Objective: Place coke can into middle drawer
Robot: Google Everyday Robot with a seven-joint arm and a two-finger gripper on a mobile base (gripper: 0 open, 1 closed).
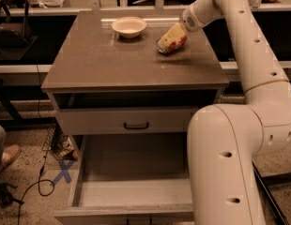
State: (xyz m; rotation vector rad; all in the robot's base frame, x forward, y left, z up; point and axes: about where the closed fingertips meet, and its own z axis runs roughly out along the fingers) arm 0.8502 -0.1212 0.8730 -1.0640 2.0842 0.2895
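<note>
The coke can [170, 44], orange-red with a silver end, is tilted on its side on the back right of the cabinet top. My gripper [173, 37] reaches in from the upper right and its cream fingers [175, 32] are open over the can, which rests on the surface. The middle drawer [136, 170] is pulled out at the bottom front of the cabinet. Its pale grey floor is bare. The can is well behind and above it.
A cream round bowl [129, 26] stands on the cabinet top [98, 64], left of the can. A shut drawer front with a black handle [136, 125] sits above the open drawer. My arm's bulky body [225, 163] fills the lower right. Cables [28, 186] lie on the floor at left.
</note>
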